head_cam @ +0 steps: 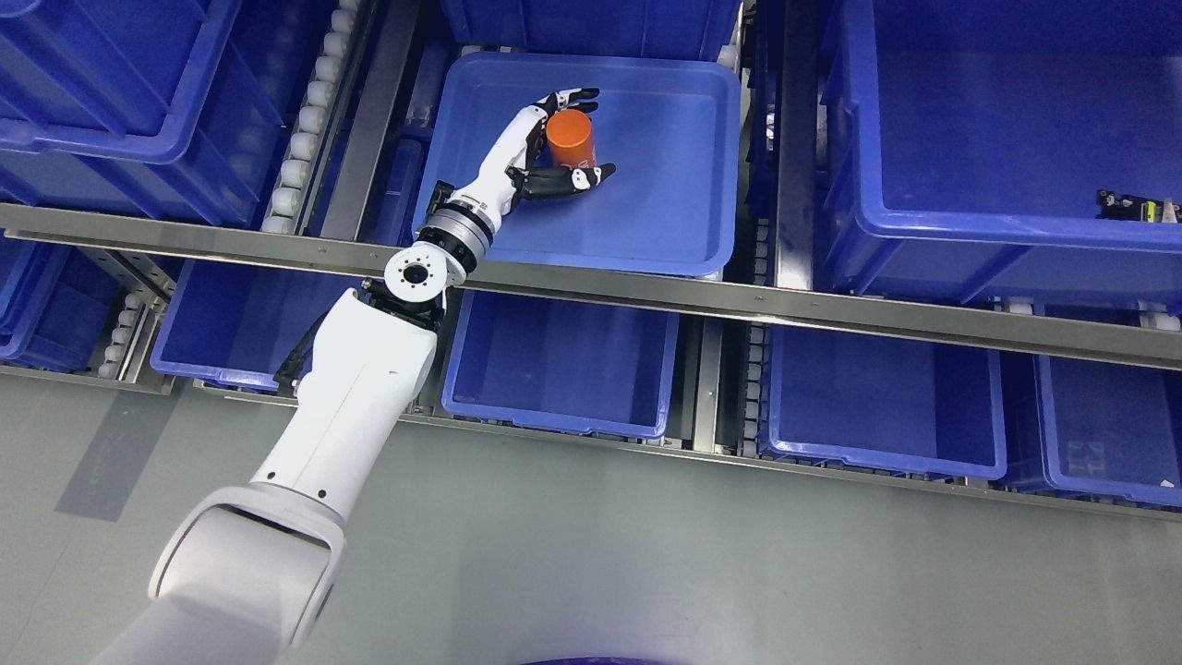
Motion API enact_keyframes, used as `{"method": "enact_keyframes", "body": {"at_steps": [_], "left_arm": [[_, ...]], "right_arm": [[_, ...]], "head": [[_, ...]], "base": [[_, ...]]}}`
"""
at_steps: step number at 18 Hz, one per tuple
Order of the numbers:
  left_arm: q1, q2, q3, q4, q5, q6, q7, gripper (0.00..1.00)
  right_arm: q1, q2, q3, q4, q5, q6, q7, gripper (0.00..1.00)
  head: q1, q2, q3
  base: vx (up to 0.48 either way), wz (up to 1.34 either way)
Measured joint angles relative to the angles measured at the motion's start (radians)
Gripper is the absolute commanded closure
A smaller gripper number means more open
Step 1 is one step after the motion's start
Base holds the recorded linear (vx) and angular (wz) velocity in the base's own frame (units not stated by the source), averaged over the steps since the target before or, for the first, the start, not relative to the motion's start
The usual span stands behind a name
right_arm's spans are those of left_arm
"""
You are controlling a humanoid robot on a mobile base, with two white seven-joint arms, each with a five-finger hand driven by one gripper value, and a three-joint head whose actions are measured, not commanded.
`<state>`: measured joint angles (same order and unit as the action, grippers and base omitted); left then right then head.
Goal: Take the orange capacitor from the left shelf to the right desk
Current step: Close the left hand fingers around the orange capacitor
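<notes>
Fingers of the left hand curl round the orange capacitor: one set above it, one set below, the palm at its left. Contact looks made, though whether the grip is firm cannot be told.

Head view: capacitor stands upright between the fingers, inside the blue tray on the shelf, apparently resting on the tray floor. Right hand out of view. No surface for the drop-off shows.

Judgement: reach done, grasp at closing stage. Lift, carry rightward and placing all remain.
</notes>
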<state>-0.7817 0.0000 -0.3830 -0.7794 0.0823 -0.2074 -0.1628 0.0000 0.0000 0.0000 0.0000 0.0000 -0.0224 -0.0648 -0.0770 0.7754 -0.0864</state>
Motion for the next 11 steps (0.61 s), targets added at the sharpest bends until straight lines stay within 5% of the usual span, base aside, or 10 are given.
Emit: {"method": "enact_keyframes", "body": {"at_steps": [8,10,11], "left_arm": [[-0.002,0.0,0.002,0.02,0.018,-0.046,-0.004,0.77],[-0.002,0.0,0.006,0.024,0.027,-0.051,-0.004,1.0],[-0.002,0.0,0.008,0.025,0.034,-0.06,-0.003,1.0]], "right_arm": [[0.0,0.0,0.0,0.0,0.0,0.0,0.0,0.0],[0.0,0.0,0.0,0.0,0.0,0.0,0.0,0.0],[0.0,0.0,0.0,0.0,0.0,0.0,0.0,0.0]], "head": [[0.0,0.0,0.0],[0.0,0.0,0.0],[0.0,0.0,0.0]], "base": [[0.0,0.0],[0.0,0.0],[0.0,0.0]]}}
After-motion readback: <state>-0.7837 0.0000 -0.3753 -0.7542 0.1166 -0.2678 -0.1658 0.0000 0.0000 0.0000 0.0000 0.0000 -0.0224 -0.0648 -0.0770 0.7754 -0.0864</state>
